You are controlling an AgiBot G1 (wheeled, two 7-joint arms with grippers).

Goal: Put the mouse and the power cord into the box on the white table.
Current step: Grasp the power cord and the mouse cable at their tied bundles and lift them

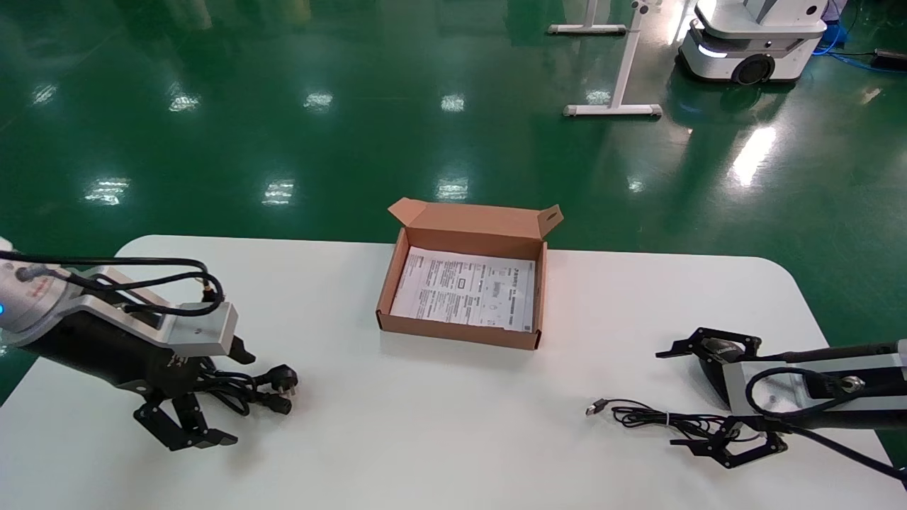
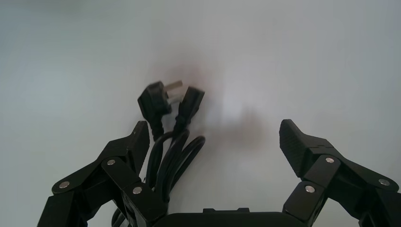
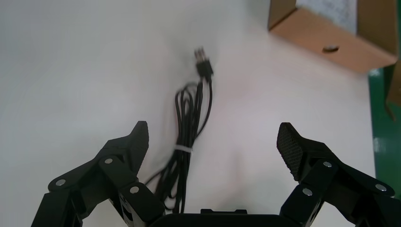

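- Head view: the shallow brown cardboard box (image 1: pixel 464 283) with a white printed sheet on its bottom stands open at mid-worktop, on the large white worktop (image 1: pixel 439 418) with rounded corners. It holds neither item, so by my judgement both placements remain to be done.
- Head view: the left pincer (image 1: pixel 186 418) sits low over the thick black coiled power cord (image 1: pixel 258 389), well apart from the box. The right pincer (image 1: pixel 719 400) is low at the right side; the mouse body itself cannot be made out, only its thin black cable with a silver USB plug (image 1: pixel 641 416).
- Left wrist view: left pincer (image 2: pixel 215 142) fingers stand apart, gripping nothing; the cord lies beside one finger.
- Right wrist view: right pincer (image 3: pixel 213 144) fingers stand apart, the thin cable between them, unheld.
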